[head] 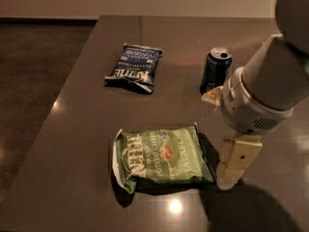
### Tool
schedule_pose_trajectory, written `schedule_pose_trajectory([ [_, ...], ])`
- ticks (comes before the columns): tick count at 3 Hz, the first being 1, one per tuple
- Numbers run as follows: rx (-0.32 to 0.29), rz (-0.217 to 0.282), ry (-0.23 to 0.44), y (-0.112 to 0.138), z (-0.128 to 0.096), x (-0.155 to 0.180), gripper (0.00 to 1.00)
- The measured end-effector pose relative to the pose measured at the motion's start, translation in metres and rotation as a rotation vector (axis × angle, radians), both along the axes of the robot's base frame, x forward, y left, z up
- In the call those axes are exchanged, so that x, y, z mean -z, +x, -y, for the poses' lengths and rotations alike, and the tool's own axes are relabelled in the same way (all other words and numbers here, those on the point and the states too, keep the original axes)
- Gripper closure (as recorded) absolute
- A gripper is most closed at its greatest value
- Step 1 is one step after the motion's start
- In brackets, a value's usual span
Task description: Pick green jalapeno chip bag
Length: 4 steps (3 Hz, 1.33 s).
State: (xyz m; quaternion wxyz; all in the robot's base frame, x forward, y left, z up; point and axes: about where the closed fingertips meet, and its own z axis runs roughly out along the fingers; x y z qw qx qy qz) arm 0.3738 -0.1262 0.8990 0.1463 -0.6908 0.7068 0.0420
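The green jalapeno chip bag (161, 157) lies flat on the dark table (87, 105), near its front, with white lettering and a small red emblem. My gripper (231, 174) hangs from the white arm on the right, just beside the bag's right edge and low over the table. Two beige finger blocks show from this side.
A smaller dark blue chip bag (135, 67) lies at the back left of the table. A dark soda can (215, 70) stands upright at the back, behind my arm. The table's left edge drops to a dark floor (34, 71).
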Motion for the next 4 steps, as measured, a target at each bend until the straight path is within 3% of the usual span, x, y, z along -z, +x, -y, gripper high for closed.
schedule_pose_trajectory([
  [2,-0.095,-0.057,-0.025,-0.009,-0.034,0.047,0.0],
  [4,-0.14,-0.079,-0.058,-0.013,-0.056,0.06,0.41],
])
